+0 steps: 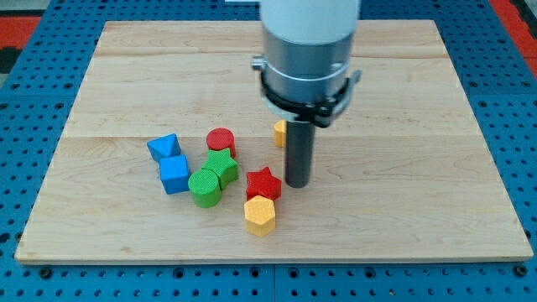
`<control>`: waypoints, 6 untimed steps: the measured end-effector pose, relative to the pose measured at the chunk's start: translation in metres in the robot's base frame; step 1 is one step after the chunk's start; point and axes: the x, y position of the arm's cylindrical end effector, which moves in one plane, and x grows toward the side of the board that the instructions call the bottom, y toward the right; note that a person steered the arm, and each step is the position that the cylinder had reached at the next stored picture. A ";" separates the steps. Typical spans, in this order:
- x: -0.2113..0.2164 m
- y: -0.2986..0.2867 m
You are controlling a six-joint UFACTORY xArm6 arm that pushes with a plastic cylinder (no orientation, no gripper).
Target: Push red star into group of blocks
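The red star [263,183] lies on the wooden board [403,168], left of centre. My tip [297,184] stands just to the star's right, close to it or touching; I cannot tell which. A yellow hexagon [260,216] sits right below the star, touching it. To the star's left is the group: a green star-like block [221,167], a green cylinder [204,187], a red cylinder [221,140], a blue cube [174,174] and a blue triangular block [164,148]. A small gap separates the red star from the green blocks.
A yellow block [278,132] is partly hidden behind my rod, above the red star. The arm's grey body [306,50] covers the top middle of the board. A blue pegboard [33,109] surrounds the board.
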 end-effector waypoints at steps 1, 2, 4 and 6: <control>0.025 0.028; 0.034 -0.009; 0.029 -0.036; 0.017 -0.032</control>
